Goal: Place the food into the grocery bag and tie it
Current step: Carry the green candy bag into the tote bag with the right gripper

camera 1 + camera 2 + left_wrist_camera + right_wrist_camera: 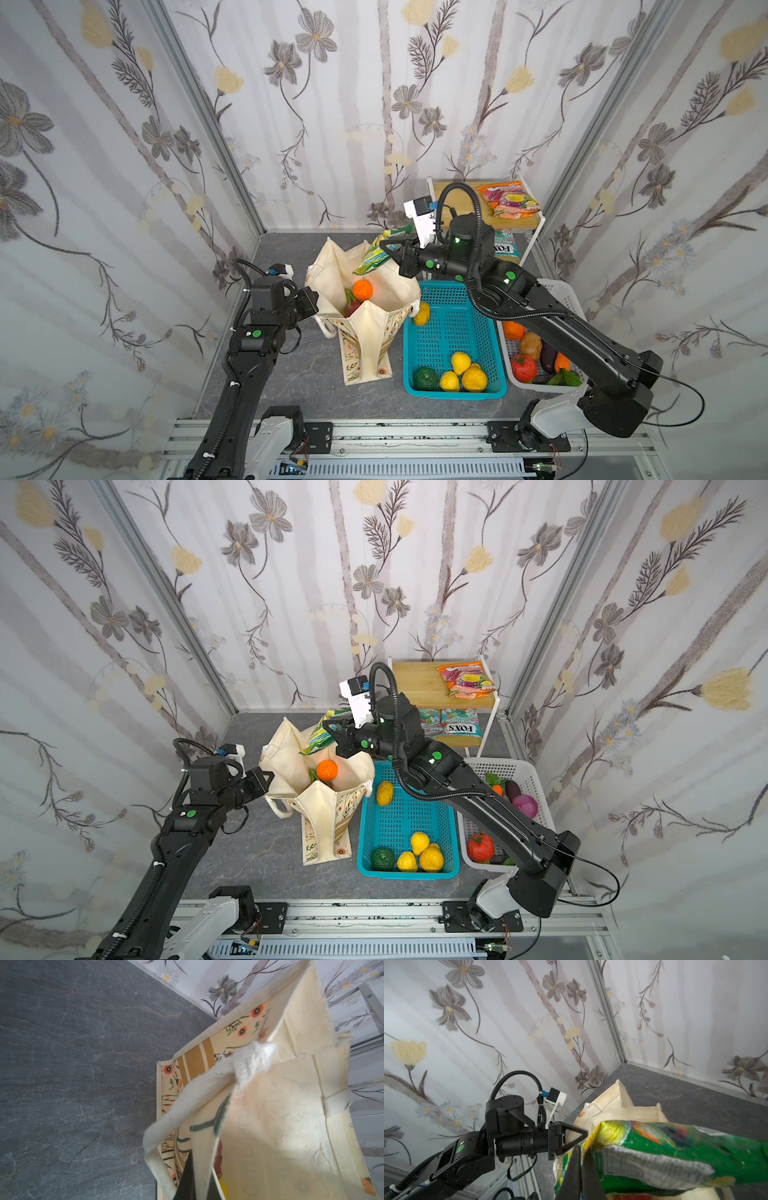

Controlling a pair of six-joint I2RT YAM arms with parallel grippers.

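The cream floral grocery bag (365, 328) (320, 808) stands open on the grey floor, with an orange (362, 289) (326, 769) showing inside. My left gripper (313, 301) (268, 777) is shut on the bag's left rim; in the left wrist view its fingers (187, 1180) pinch the canvas wall (270, 1126) beside the white rope handle (187, 1101). My right gripper (388, 245) (330, 725) (581, 1159) is shut on the edge of a glossy green snack packet (372, 253) (318, 739) (675, 1147), which hangs tilted over the far side of the bag's mouth.
To the right of the bag is a teal basket (449, 332) holding lemons (460, 362) and a dark green fruit, and past it a white basket (507, 766) of vegetables. A wooden shelf (415, 683) at the back carries an orange packet (509, 199); more packets lie below it.
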